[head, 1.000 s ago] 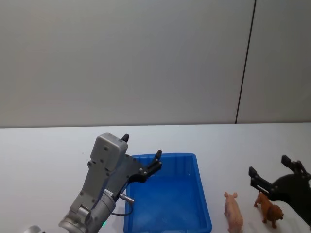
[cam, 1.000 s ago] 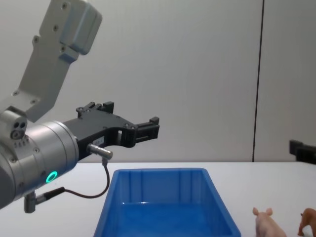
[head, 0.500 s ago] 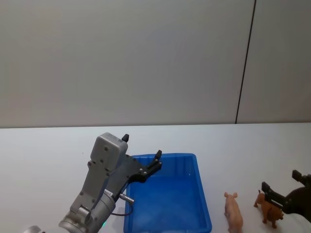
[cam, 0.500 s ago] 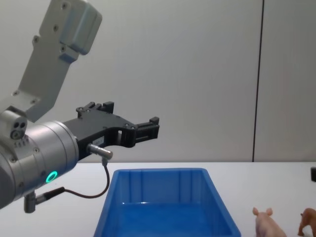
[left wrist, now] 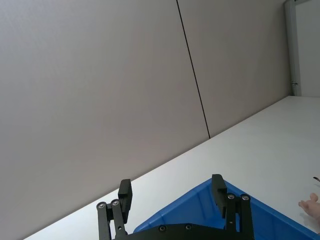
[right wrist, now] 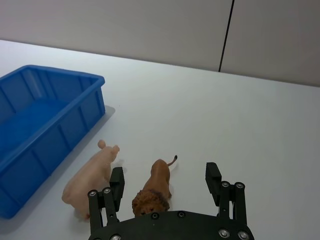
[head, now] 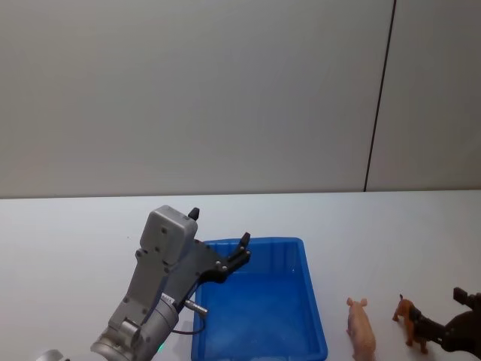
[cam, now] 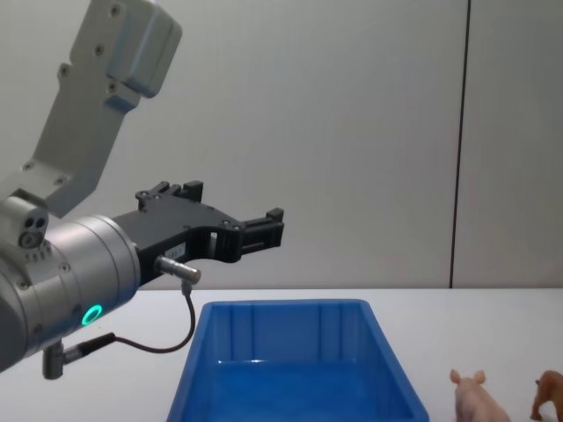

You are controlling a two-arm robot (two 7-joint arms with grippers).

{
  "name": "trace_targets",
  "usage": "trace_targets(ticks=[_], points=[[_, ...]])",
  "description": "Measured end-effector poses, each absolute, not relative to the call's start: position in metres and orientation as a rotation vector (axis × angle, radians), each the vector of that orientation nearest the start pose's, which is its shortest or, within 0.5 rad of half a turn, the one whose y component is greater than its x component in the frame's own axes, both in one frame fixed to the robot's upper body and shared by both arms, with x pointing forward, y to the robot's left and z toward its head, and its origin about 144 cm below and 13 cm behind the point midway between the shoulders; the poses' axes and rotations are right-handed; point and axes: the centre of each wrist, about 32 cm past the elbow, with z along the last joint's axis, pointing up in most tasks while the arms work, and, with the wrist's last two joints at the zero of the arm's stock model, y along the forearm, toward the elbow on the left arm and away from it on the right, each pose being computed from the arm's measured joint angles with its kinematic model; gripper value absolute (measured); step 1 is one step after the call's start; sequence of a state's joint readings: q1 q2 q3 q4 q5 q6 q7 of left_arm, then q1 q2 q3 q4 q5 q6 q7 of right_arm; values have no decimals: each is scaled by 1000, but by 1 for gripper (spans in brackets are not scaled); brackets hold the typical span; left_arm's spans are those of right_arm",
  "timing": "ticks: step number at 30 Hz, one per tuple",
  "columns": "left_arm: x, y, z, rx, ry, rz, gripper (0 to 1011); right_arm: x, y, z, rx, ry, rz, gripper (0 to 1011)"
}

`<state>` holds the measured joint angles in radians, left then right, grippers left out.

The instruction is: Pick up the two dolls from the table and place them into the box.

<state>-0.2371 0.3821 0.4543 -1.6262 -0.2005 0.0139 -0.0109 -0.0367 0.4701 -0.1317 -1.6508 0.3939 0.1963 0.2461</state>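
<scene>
A pale pink pig doll (head: 361,328) (right wrist: 93,182) (cam: 479,401) lies on the white table (head: 75,241) just right of the blue box (head: 259,304) (right wrist: 45,125) (cam: 295,369). The reddish-brown doll (head: 412,320) (right wrist: 158,186) (cam: 550,392) stands to the pig's right. My right gripper (head: 442,310) (right wrist: 165,180) is open and low over the table, its fingers (right wrist: 116,181) on either side of the brown doll without touching it. My left gripper (head: 225,263) (left wrist: 171,190) (cam: 255,230) hangs open and empty above the box's far-left corner. Nothing lies inside the box.
A plain grey wall with a dark vertical seam (head: 379,98) runs behind the table. White tabletop stretches beyond the dolls and left of the box. The left arm's grey body (cam: 62,281) looms large at the chest view's left.
My right gripper has dropped lower and drawn back toward me, leaving the chest view, and now straddles the brown doll. The left arm, box and dolls have not moved.
</scene>
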Motion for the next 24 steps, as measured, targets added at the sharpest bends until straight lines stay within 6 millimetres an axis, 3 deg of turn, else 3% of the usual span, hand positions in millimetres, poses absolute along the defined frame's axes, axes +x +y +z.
trace_targets(ticks=[14, 24], points=[[492, 198, 1204, 61, -267, 1124, 1001, 451, -312, 1152, -249, 179, -1137, 1001], [492, 198, 1204, 61, -267, 1124, 1001, 456, -309, 1145, -258, 204, -1120, 744]])
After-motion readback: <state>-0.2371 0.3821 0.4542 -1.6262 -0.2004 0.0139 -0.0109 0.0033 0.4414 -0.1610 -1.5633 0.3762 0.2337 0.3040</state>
